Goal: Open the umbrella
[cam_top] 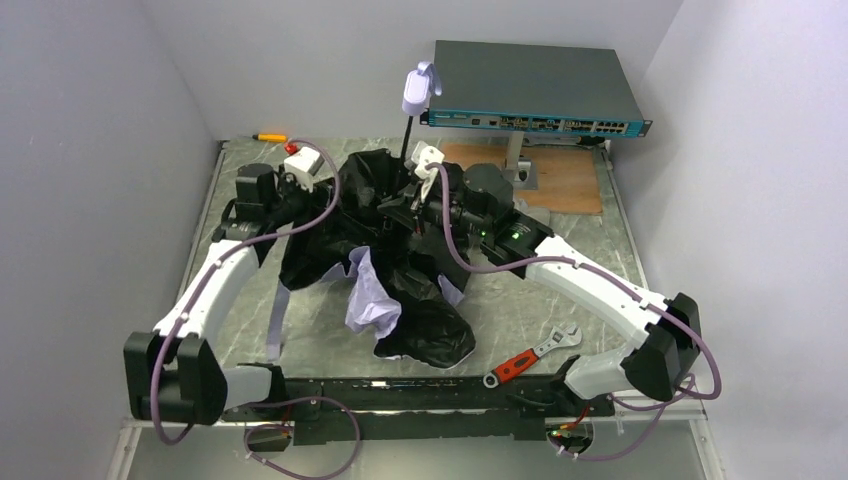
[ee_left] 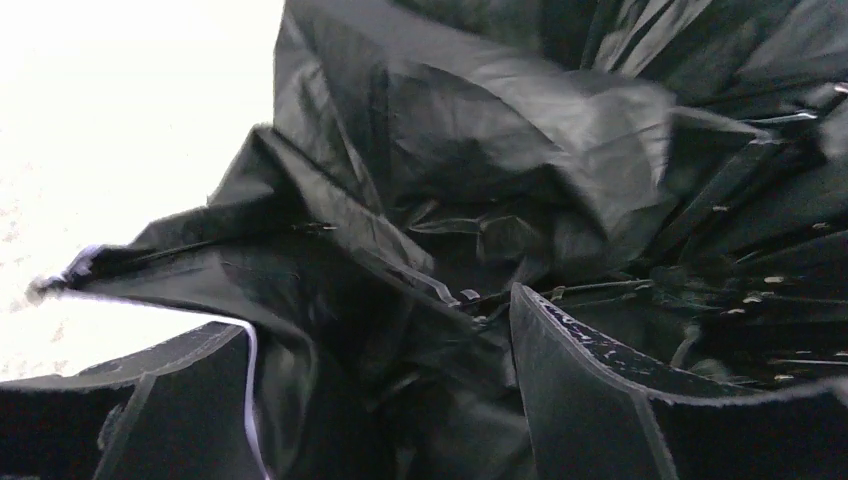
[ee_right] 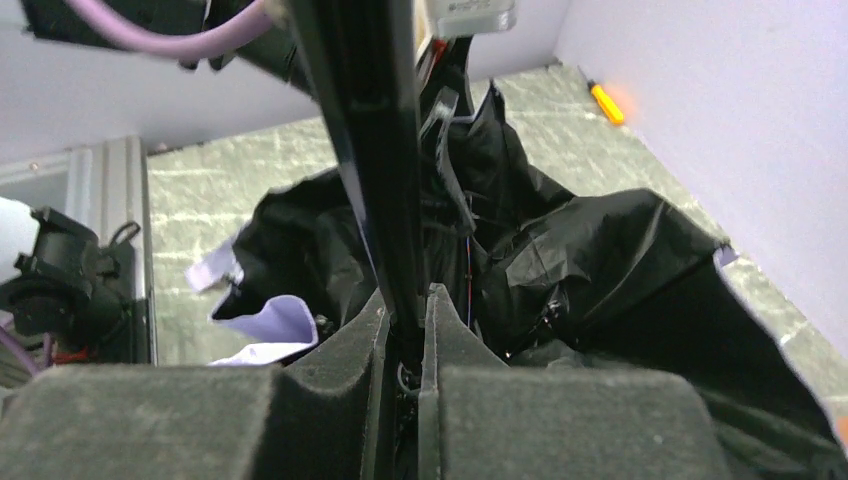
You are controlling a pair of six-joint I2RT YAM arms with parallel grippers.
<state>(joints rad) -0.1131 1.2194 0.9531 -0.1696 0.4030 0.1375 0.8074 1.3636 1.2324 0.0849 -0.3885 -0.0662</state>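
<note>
The umbrella [cam_top: 400,250] lies half unfolded mid-table, its black lining crumpled and lavender outer fabric [cam_top: 375,300] showing at the front. Its thin black shaft [cam_top: 408,130] stands up to the pale handle [cam_top: 420,88]. My right gripper [cam_top: 415,205] is shut on the shaft; in the right wrist view its jaws [ee_right: 408,300] clamp the shaft [ee_right: 370,120] low down. My left gripper [cam_top: 295,200] is at the canopy's left edge. In the left wrist view it [ee_left: 380,320] has bunched black fabric [ee_left: 450,180] filling the gap between its fingers [ee_left: 600,390].
A dark teal flat box [cam_top: 535,85] stands raised at the back right, above a wooden board [cam_top: 560,175]. A red-handled wrench [cam_top: 525,358] lies at the front right. An orange screwdriver [cam_top: 268,136] lies at the back left. Walls close in on the left, back and right.
</note>
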